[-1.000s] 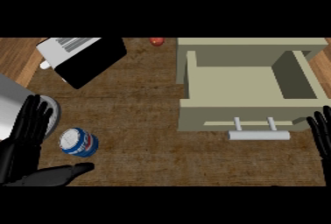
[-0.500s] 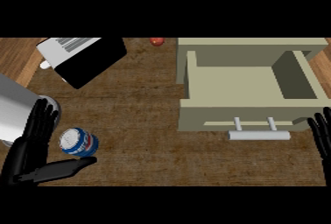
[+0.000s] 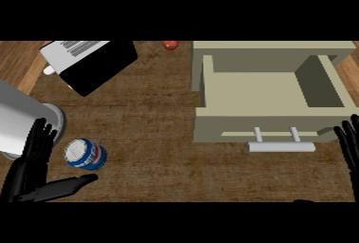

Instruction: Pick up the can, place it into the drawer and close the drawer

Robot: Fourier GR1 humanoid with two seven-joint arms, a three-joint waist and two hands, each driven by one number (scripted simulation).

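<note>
While the drawer (image 3: 270,92) stands pulled open on the right half of the counter (image 3: 161,128), the can (image 3: 85,154) sits well apart from it at lower left.

Head view, left side:
- left hand (image 3: 32,166) is spread open, fingers (image 3: 38,137) straight and pointing up the frame, thumb (image 3: 67,186) stretched out to the right under the can
- can lies in the gap between fingers and thumb; blue body, white top facing up toward the camera, tilted a bit
- fingers are just beside the can's left edge, thumb just below it; can't tell if either touches, and nothing is curled round it
- big grey cylinder (image 3: 21,121) at the left edge, just above the fingertips, partly behind them

Head view, top:
- black-and-white box-like object (image 3: 91,61) lying at an angle at upper left
- small red item (image 3: 170,45) at the top edge, beside the cabinet's left corner

Head view, right side:
- beige drawer box, interior visible, nothing seen inside
- front panel faces the lower edge, pale bar handle (image 3: 280,146) on two posts sticking out from it
- right hand (image 3: 348,144) at the right edge, only fingers visible, straight and pointing up, open
- it sits just right of the drawer front, near the handle's end but apart from it
</note>
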